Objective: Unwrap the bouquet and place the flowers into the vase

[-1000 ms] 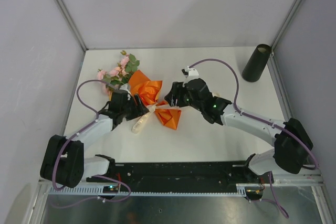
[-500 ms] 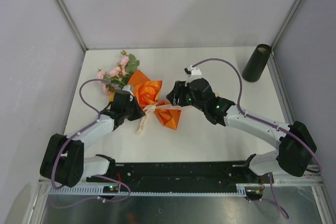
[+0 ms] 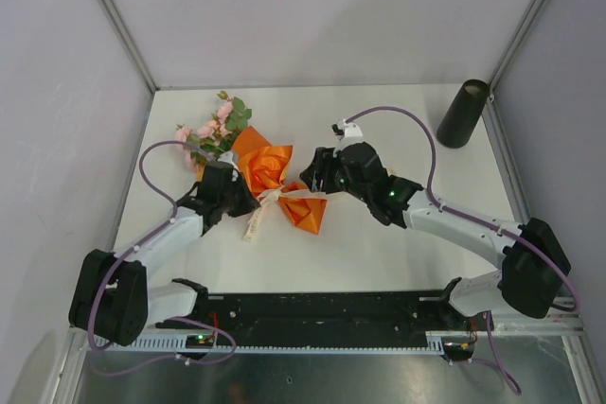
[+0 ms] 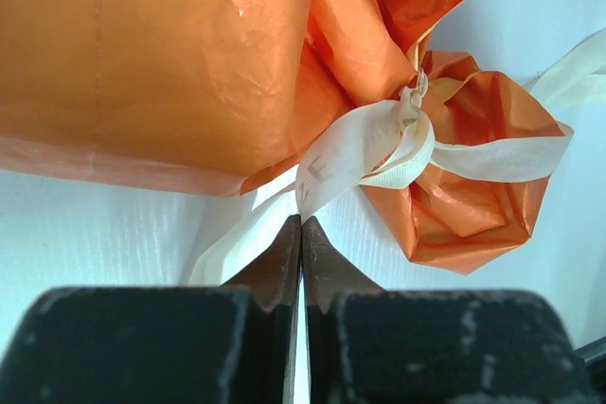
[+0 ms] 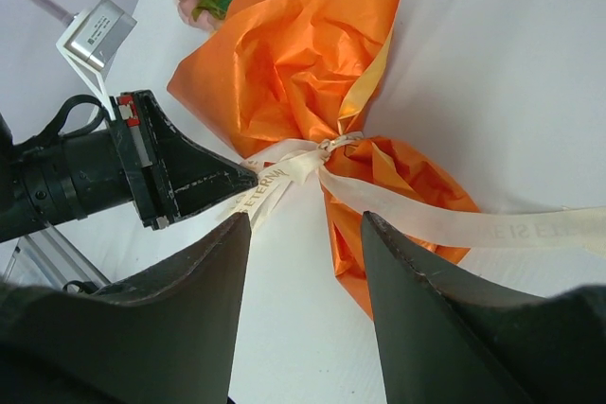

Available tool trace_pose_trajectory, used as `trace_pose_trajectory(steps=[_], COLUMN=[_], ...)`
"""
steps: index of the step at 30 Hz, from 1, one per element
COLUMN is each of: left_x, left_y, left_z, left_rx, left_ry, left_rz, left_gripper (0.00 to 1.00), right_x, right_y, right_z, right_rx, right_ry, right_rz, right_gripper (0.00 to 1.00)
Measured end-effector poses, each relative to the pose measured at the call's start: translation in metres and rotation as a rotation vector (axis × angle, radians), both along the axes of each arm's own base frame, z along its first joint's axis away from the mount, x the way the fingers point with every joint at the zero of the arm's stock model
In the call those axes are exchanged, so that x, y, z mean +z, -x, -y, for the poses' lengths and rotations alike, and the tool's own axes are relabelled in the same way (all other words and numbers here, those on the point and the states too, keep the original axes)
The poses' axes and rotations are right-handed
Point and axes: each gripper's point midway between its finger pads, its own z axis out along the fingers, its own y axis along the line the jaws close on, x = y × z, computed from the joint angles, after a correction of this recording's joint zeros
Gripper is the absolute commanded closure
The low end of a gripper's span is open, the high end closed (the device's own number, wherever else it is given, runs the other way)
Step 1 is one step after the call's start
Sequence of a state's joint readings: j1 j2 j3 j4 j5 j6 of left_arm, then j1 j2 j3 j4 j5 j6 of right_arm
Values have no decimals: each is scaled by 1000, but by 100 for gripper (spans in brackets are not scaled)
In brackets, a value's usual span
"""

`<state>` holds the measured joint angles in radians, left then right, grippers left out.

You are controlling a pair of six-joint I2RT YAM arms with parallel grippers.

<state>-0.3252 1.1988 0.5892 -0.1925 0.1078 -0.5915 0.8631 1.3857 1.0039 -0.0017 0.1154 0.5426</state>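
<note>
The left gripper [image 4: 301, 230] is pinching the ribbon tail [image 4: 346, 153]; pulling steadily away from the knot [image 4: 414, 106] should loosen it, the right gripper [image 5: 305, 224] hovering spread.

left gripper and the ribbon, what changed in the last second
The left gripper, open a second ago, has shut on a tail of the cream ribbon just short of the knot, and that tail has shifted slightly. The right gripper stays open close to the knot. The bouquet is still tied and lying flat, and the vase has not moved.
</note>
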Motion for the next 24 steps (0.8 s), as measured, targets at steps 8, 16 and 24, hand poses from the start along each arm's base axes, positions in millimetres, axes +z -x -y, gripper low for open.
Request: trace_pose_trajectory(steps=[8, 16, 24], left_x=[-1, 17, 14], left_y=[4, 0, 2], left_z=[-4, -13, -19], left_rx=[8, 51, 68], left_ry=[-15, -47, -76], left_rz=[-16, 18, 2], left_gripper=[100, 96, 100], right_x=[-4, -7, -9], right_y=[0, -1, -1], right_z=[-1, -3, -6], right_rx=[1, 1, 7], right_ry=[4, 6, 3], right_rz=[-7, -12, -15], right_gripper=[44, 42, 42])
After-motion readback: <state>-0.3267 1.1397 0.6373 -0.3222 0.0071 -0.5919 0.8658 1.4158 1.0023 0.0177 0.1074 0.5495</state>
